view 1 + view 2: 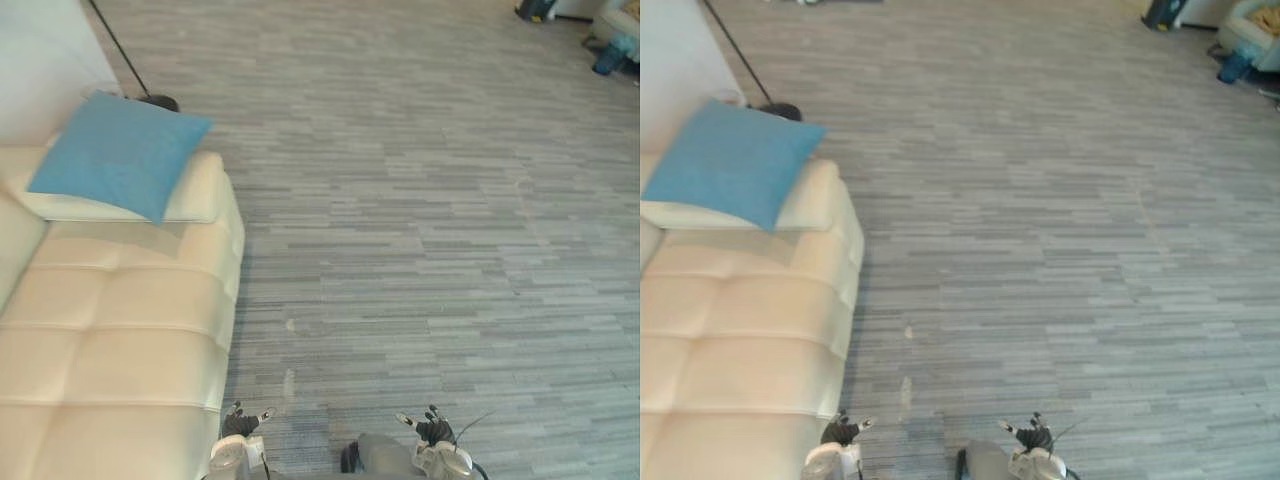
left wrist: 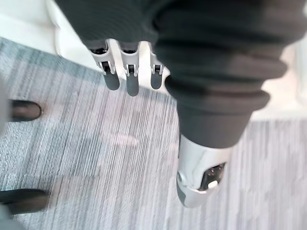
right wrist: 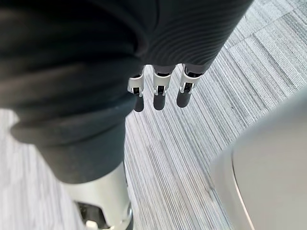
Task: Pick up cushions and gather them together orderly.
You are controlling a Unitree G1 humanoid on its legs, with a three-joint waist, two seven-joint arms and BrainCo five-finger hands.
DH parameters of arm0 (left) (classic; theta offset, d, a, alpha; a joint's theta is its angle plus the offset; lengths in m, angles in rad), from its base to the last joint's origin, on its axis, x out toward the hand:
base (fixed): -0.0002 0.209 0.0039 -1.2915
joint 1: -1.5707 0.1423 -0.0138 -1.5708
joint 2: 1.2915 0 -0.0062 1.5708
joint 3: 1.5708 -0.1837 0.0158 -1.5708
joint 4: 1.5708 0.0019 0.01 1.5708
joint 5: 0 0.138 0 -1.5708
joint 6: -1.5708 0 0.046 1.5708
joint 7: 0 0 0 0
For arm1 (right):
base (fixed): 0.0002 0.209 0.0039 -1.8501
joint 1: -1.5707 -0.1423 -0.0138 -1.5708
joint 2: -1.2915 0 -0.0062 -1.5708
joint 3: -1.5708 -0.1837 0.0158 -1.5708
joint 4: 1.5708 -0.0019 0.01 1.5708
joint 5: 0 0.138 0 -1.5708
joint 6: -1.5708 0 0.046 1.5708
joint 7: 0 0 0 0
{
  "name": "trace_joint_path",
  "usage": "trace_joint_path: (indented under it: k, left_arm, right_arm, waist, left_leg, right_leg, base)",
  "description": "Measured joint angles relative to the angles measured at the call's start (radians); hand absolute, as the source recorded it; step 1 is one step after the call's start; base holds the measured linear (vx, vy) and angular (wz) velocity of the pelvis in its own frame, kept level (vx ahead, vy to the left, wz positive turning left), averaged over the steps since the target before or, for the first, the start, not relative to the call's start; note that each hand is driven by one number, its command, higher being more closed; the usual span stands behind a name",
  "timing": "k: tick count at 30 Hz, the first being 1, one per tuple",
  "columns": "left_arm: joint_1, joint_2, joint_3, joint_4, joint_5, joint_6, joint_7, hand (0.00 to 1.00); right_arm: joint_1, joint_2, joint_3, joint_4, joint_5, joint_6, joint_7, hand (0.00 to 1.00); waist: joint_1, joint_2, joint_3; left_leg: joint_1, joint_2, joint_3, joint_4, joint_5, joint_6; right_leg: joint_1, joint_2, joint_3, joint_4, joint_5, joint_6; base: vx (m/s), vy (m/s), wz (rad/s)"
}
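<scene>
A blue square cushion [image 1: 115, 152] lies tilted on the far armrest [image 1: 200, 192] of a cream leather sofa [image 1: 110, 340] at the left. Both of my hands hang low over the grey carpet, far from the cushion. My left hand [image 1: 240, 424] is beside the sofa's near corner, and the left wrist view has its fingers [image 2: 127, 79] straight with nothing in them. My right hand [image 1: 432, 430] is further right, and its fingers [image 3: 158, 93] point at a slant down at bare carpet, holding nothing.
A black pole with a round dark base [image 1: 160, 101] stands just behind the sofa's armrest. A blue item [image 1: 610, 55] and a dark object [image 1: 535, 10] sit far off at the back right. Grey striped carpet [image 1: 420, 220] spreads wide to the sofa's right.
</scene>
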Motion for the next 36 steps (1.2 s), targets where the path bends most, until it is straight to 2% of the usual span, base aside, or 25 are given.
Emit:
trace_joint_path:
  k: [1,2,3,5,7,9,12,14,16,17,18,19,21,22,23,24,25,26,27,28,31,33,34,35,36]
  left_arm:
    - [0.001,-0.002,-0.001,0.006,0.002,0.000,-0.001,0.00]
    - [0.002,-0.008,0.002,0.015,0.004,0.002,-0.002,0.00]
    - [-0.009,-0.022,0.004,0.014,0.010,0.001,-0.004,0.00]
    - [-0.007,-0.044,0.009,0.003,0.012,0.000,-0.004,0.00]
    - [-0.006,-0.054,0.010,-0.003,0.012,-0.002,-0.006,0.00]
    - [0.000,-0.054,0.011,-0.023,0.012,-0.002,-0.005,0.00]
    - [0.002,-0.055,0.000,-0.054,0.011,-0.006,-0.004,0.00]
    - [0.004,-0.061,-0.006,-0.055,0.012,-0.006,-0.005,0.00]
    - [0.012,-0.062,-0.014,-0.057,0.012,-0.006,-0.005,0.00]
    - [0.015,-0.062,-0.013,-0.060,0.012,-0.007,-0.005,0.00]
    - [0.024,-0.062,-0.013,-0.059,0.013,-0.006,-0.004,0.00]
    - [0.027,-0.061,-0.013,-0.060,0.013,-0.006,-0.005,0.00]
    - [0.036,-0.061,-0.008,-0.059,0.012,-0.003,-0.005,0.00]
    - [0.035,-0.061,-0.008,-0.059,0.012,-0.003,-0.006,0.00]
    - [0.030,-0.059,-0.009,-0.060,0.011,-0.002,-0.005,0.00]
    - [0.027,-0.057,-0.009,-0.059,0.011,0.003,-0.005,0.00]
    - [0.028,-0.056,-0.009,-0.055,0.011,0.014,-0.005,0.00]
    - [0.029,-0.056,-0.009,-0.054,0.011,0.016,-0.005,0.00]
    - [0.030,-0.056,-0.009,-0.049,0.011,0.016,-0.004,0.00]
    - [0.032,-0.055,-0.008,-0.048,0.011,0.016,-0.004,0.00]
    - [0.031,-0.060,0.003,-0.034,0.010,0.018,-0.004,0.00]
    - [0.029,-0.066,0.025,-0.027,0.011,0.018,-0.005,0.00]
    - [0.029,-0.066,0.031,-0.017,0.011,0.019,-0.006,0.00]
    - [0.028,-0.066,0.032,-0.008,0.011,0.019,-0.005,0.00]
    - [0.029,-0.062,0.042,0.000,0.011,0.019,-0.009,0.00]
  right_arm:
    - [0.011,-0.001,-0.023,0.001,0.001,-0.001,-0.001,0.00]
    - [0.019,-0.014,-0.034,0.003,0.004,-0.001,-0.001,0.00]
    - [0.019,-0.017,-0.063,0.003,0.006,-0.003,-0.002,0.00]
    - [0.028,-0.015,-0.080,0.009,0.009,-0.003,-0.002,0.00]
    - [0.028,-0.015,-0.049,0.015,0.009,-0.003,-0.002,0.00]
    - [0.020,-0.013,-0.036,0.014,0.011,-0.004,-0.002,0.00]
    - [0.015,-0.013,-0.035,0.015,0.037,0.003,-0.001,0.00]
    - [0.018,-0.010,-0.055,0.011,0.038,0.007,-0.002,0.00]
    - [0.036,-0.017,-0.059,0.010,0.036,0.009,-0.003,0.00]
    - [0.039,-0.018,-0.059,0.012,0.036,0.012,-0.005,0.00]
    - [0.042,-0.017,-0.059,0.015,0.036,0.021,-0.009,0.00]
    - [0.042,-0.016,-0.059,0.015,0.036,0.023,-0.009,0.00]
    - [0.049,-0.005,-0.039,0.015,0.033,0.027,-0.006,0.00]
    - [0.049,-0.005,-0.039,0.015,0.032,0.027,-0.005,0.00]
    - [0.047,0.013,-0.037,0.012,0.032,0.027,-0.001,0.00]
    - [0.047,0.021,-0.030,0.011,0.031,0.026,0.002,0.00]
    - [0.053,0.024,-0.015,0.011,0.031,0.026,0.008,0.00]
    - [0.055,0.023,-0.014,0.005,0.031,0.027,0.012,0.00]
    - [0.070,0.021,-0.014,-0.028,0.031,0.024,0.016,0.00]
    - [0.069,0.020,-0.014,-0.028,0.031,0.021,0.017,0.00]
    - [0.062,0.013,-0.022,-0.024,0.033,0.013,0.019,0.00]
    - [0.058,0.016,-0.026,-0.020,0.036,0.007,0.019,0.00]
    - [0.058,0.014,-0.033,-0.019,0.037,0.006,0.020,0.00]
    - [0.058,0.013,-0.039,-0.018,0.038,0.007,0.020,0.00]
    - [0.056,0.003,-0.057,-0.011,0.038,0.007,0.018,0.00]
  waist:
    - [-0.006,-0.010,-0.004]
    - [-0.011,0.014,0.001]
    - [-0.014,0.029,0.007]
    - [-0.014,0.032,0.015]
    - [-0.008,0.025,0.022]
    - [0.002,0.007,0.028]
    - [0.019,-0.004,0.032]
    - [0.020,-0.004,0.034]
    - [0.020,0.009,0.023]
    - [0.020,0.014,0.020]
    - [0.022,0.024,0.010]
    - [0.021,0.024,0.005]
    - [0.034,-0.033,-0.036]
    - [0.038,-0.039,-0.036]
    - [0.043,-0.059,-0.024]
    - [0.040,-0.065,-0.020]
    - [0.038,-0.064,-0.018]
    - [0.039,-0.063,-0.017]
    - [0.037,-0.044,-0.016]
    - [0.036,-0.045,-0.017]
    - [0.028,-0.036,-0.009]
    - [0.015,-0.035,-0.009]
    - [0.011,-0.031,-0.009]
    - [0.007,-0.026,-0.011]
    - [0.011,-0.001,-0.019]
  left_leg:
    - [0.020,-0.007,-0.029,0.009,-0.001,-0.002]
    - [0.029,0.011,-0.059,0.031,-0.003,-0.005]
    - [0.004,0.022,-0.096,0.107,0.032,-0.015]
    - [-0.070,0.029,-0.163,0.374,0.140,-0.019]
    - [-0.194,0.052,-0.203,0.704,0.135,-0.034]
    - [-0.300,0.061,-0.180,0.826,0.105,-0.042]
    - [-0.439,0.060,-0.090,0.718,0.042,-0.033]
    - [-0.452,0.018,-0.024,0.490,0.041,-0.028]
    - [-0.452,-0.039,-0.017,0.261,0.099,-0.013]
    - [-0.454,-0.048,-0.021,0.218,0.124,0.016]
    - [-0.452,-0.064,-0.026,0.190,0.157,0.063]
    - [-0.453,-0.071,-0.029,0.190,0.173,0.068]
    - [-0.403,-0.143,-0.007,0.163,0.178,0.082]
    - [-0.384,-0.154,-0.005,0.150,0.174,0.083]
    - [-0.320,-0.179,-0.019,0.126,0.145,0.085]
    - [-0.289,-0.188,-0.031,0.122,0.128,0.087]
    - [-0.235,-0.192,-0.049,0.122,0.094,0.086]
    - [-0.211,-0.192,-0.057,0.119,0.084,0.087]
    - [-0.159,-0.184,-0.079,0.107,0.054,0.086]
    - [-0.137,-0.183,-0.089,0.097,0.042,0.083]
    - [-0.044,-0.154,-0.147,0.033,0.021,0.067]
    - [-0.026,-0.131,-0.208,0.037,-0.023,0.033]
    - [-0.017,-0.126,-0.240,0.054,-0.041,0.014]
    - [-0.013,-0.116,-0.257,0.061,-0.052,0.010]
    - [-0.015,-0.095,-0.297,0.085,-0.048,0.009]
  right_leg:
    - [0.030,-0.008,0.004,-0.101,0.135,-0.015]
    - [0.059,-0.001,-0.022,-0.105,0.154,-0.062]
    - [0.082,-0.002,-0.034,-0.090,0.128,-0.090]
    - [0.177,-0.007,-0.033,-0.089,0.076,-0.116]
    - [0.287,-0.009,-0.034,-0.127,0.056,-0.123]
    - [0.367,-0.017,-0.028,-0.175,0.044,-0.128]
    - [0.461,-0.036,-0.030,-0.243,0.017,-0.108]
    - [0.528,-0.061,-0.031,-0.277,-0.007,-0.075]
    - [0.566,-0.075,-0.033,-0.299,-0.059,-0.059]
    - [0.571,-0.075,-0.032,-0.289,-0.082,-0.052]
    - [0.586,-0.076,-0.032,-0.260,-0.123,-0.030]
    - [0.591,-0.077,-0.031,-0.256,-0.132,-0.022]
    - [0.552,-0.147,0.007,-0.093,-0.162,0.014]
    - [0.532,-0.154,0.014,-0.027,-0.162,0.026]
    - [0.430,-0.167,0.038,0.272,-0.106,0.112]
    - [0.374,-0.180,0.048,0.406,-0.079,0.134]
    - [0.302,-0.181,0.052,0.570,-0.071,0.123]
    - [0.277,-0.179,0.053,0.611,-0.075,0.117]
    - [0.201,-0.176,0.048,0.640,-0.086,0.104]
    - [0.172,-0.175,0.045,0.626,-0.087,0.104]
    - [0.117,-0.152,0.017,0.363,-0.111,0.072]
    - [0.122,-0.106,0.076,0.047,-0.031,0.065]
    - [0.131,-0.101,0.099,0.001,0.069,0.053]
    - [0.146,-0.091,0.094,0.003,0.076,0.029]
    - [0.162,-0.093,0.040,0.023,0.048,0.008]
  base:
    - [0.50,-0.145,0.07]
    - [0.54,-0.157,0.27]
    - [0.51,-0.164,0.25]
    - [0.58,-0.199,0.26]
    - [0.39,-0.138,0.20]
    - [0.32,-0.091,0.06]
    - [0.27,-0.020,0.04]
    - [0.30,0.027,-0.05]
    - [0.31,0.087,-0.09]
    - [0.33,0.160,-0.04]
    - [0.33,0.165,0.00]
    - [0.51,0.218,0.01]
    - [0.57,0.204,-0.04]
    - [0.52,0.203,0.10]
    - [0.49,0.208,0.23]
    - [0.56,0.202,0.36]
    - [0.46,0.138,0.28]
    - [0.49,0.102,0.39]
    - [0.30,0.056,0.32]
    - [0.46,0.010,0.46]
    - [0.40,-0.097,0.51]
    - [0.37,-0.188,0.72]
    - [0.37,-0.188,0.69]
    - [0.40,-0.188,0.72]
    - [0.49,-0.232,0.73]
